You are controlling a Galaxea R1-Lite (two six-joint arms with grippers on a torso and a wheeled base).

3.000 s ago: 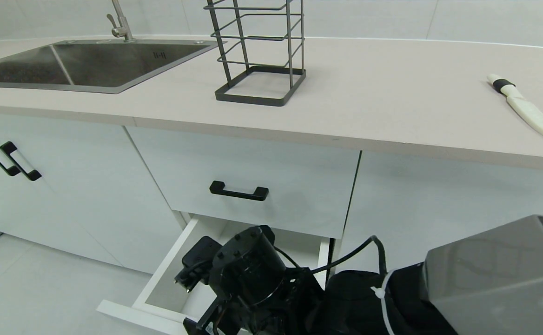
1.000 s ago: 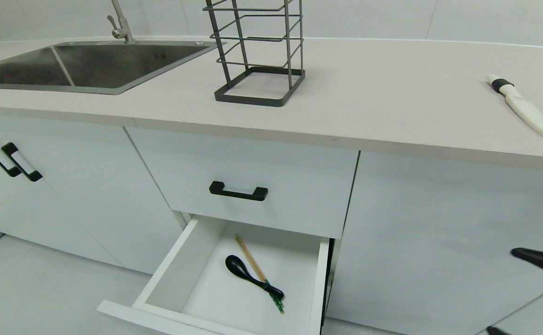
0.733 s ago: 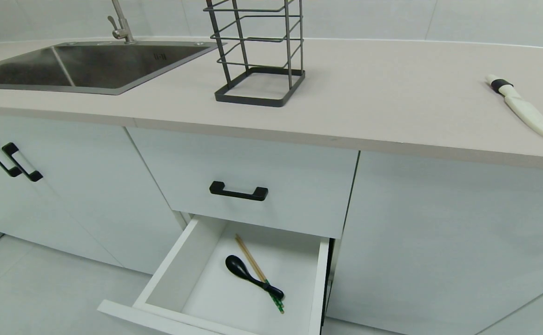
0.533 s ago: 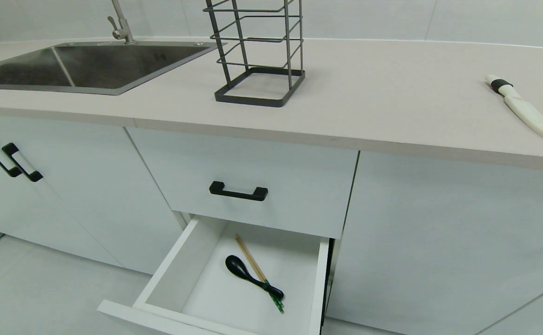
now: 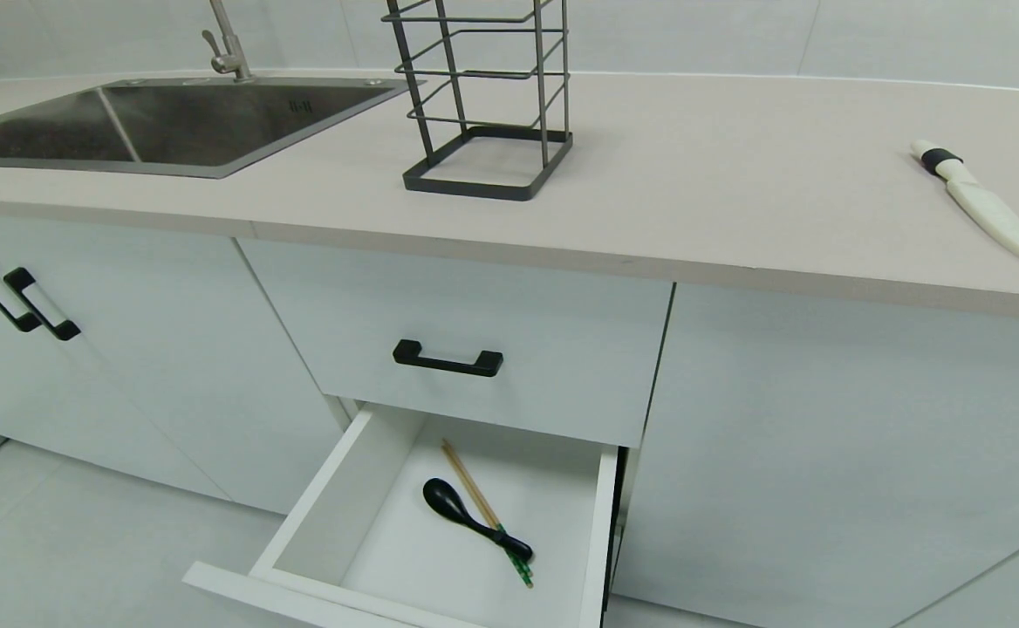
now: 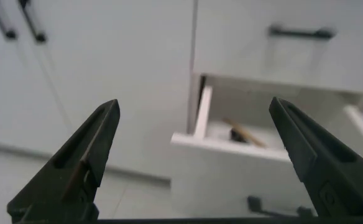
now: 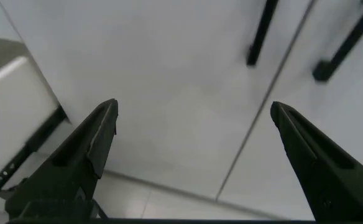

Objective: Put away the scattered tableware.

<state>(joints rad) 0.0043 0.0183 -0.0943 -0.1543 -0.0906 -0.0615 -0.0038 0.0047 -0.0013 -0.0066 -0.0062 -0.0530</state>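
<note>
Currently the left gripper [image 6: 192, 102] has its two dark fingers spread wide apart and holds nothing; it hangs low in front of the white cabinets, facing the pulled-out lower drawer [image 6: 228, 142]. Likewise, the right gripper [image 7: 192, 104] is spread open and empty, close to a white cabinet door with black bar handles [image 7: 261, 32]. Inside the open drawer lie a black spoon [image 5: 466, 515] and a pair of wooden chopsticks [image 5: 468, 482] with green ends; the spoon's handle rests across the chopsticks, touching them. Just above, the upper drawer is closed, with a black handle [image 5: 447, 358]. Up on the pale countertop [image 5: 736, 174], a white knife [image 5: 985, 205] with a black band lies far to the right. A dark wire rack [image 5: 483, 96] stands near the middle, beside a steel sink [image 5: 169, 113] with its faucet [image 5: 226, 44].
</note>
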